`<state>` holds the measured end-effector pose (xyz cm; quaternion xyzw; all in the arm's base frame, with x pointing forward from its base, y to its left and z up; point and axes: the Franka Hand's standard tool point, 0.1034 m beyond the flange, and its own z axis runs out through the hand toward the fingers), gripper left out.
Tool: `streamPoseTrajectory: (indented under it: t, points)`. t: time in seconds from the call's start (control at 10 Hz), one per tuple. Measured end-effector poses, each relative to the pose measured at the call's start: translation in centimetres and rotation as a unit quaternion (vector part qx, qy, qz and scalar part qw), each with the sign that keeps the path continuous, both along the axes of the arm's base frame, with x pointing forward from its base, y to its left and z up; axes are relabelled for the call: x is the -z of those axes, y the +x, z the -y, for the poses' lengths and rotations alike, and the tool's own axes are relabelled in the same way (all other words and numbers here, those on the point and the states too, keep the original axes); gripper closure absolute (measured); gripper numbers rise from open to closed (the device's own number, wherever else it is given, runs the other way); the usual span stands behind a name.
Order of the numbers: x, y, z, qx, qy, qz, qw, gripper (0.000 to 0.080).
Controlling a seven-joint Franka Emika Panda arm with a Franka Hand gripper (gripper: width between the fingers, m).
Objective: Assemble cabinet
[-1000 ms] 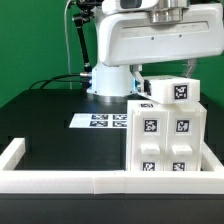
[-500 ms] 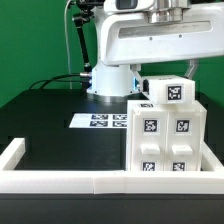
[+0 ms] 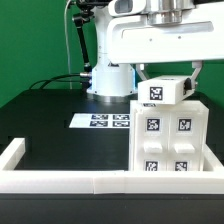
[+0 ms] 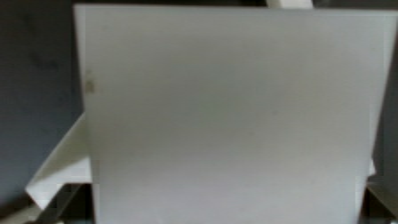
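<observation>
The white cabinet body [image 3: 165, 140] stands at the exterior view's front right, its front face showing several square tags. My gripper [image 3: 166, 82] hangs right above it and is shut on a small white cabinet piece [image 3: 165, 91] with one tag, held slightly tilted at the body's top edge. A dark finger [image 3: 138, 72] pad shows at the right end of that piece. In the wrist view a plain white panel [image 4: 222, 110] fills almost the whole picture and hides all but the tips of the jaws.
The marker board [image 3: 100, 120] lies on the black table behind and to the left of the cabinet body. A low white border frame [image 3: 60, 181] runs along the front and left. The arm's base [image 3: 108, 80] and cables stand at the back.
The gripper and its tagged piece have turned over the cabinet body's top. The body itself has moved slightly to the right.
</observation>
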<state>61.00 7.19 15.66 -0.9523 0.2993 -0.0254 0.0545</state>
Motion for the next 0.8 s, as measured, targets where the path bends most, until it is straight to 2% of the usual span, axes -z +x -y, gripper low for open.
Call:
streamPoseTrajectory:
  t: [0.6,0.7,0.8]
  points:
    - [0.0,0.3,-1.1,0.170,0.033,-0.003,0.985,0.0239]
    - [0.0,0.2,-1.3,0.201,0.039,-0.007,0.979,0.0239]
    - [0.0,-0.2,-1.6,0.287,0.047,-0.020,0.957,0.0239]
